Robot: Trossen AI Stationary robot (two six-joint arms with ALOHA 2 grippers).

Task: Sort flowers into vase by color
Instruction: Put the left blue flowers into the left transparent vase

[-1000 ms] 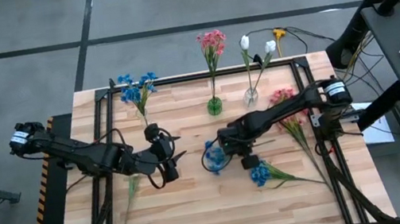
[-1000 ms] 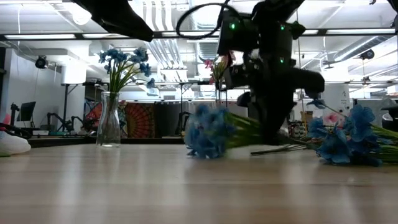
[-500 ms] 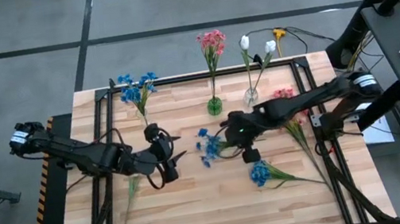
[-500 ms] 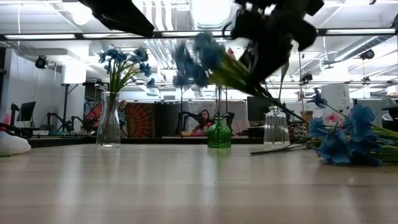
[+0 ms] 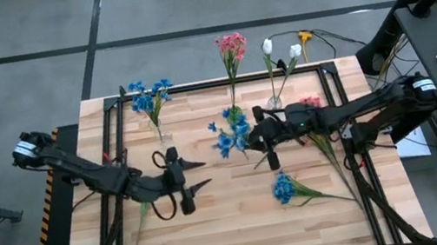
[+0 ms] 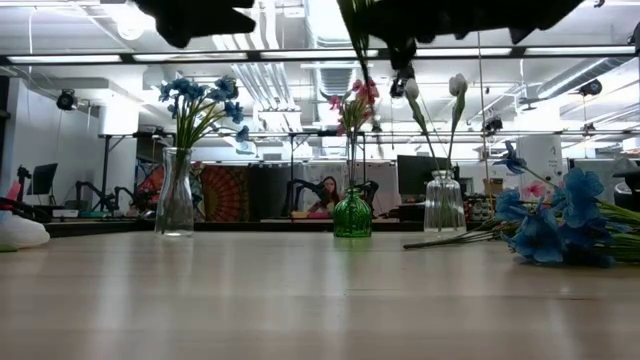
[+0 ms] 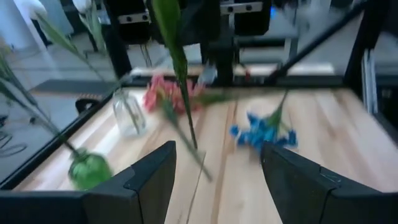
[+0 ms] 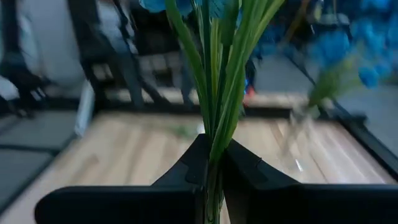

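The right wrist view shows the green stems pinched tight in the right claw [image 8: 211, 163]; the high view shows only the blue flowers [image 5: 232, 134] sticking out past it, above the tabletop [image 5: 219, 237] near the green vase [image 5: 235, 116]. 1 second ago this bunch lay on the wood. The left claw [image 5: 193, 175] hangs wide and holds nothing.
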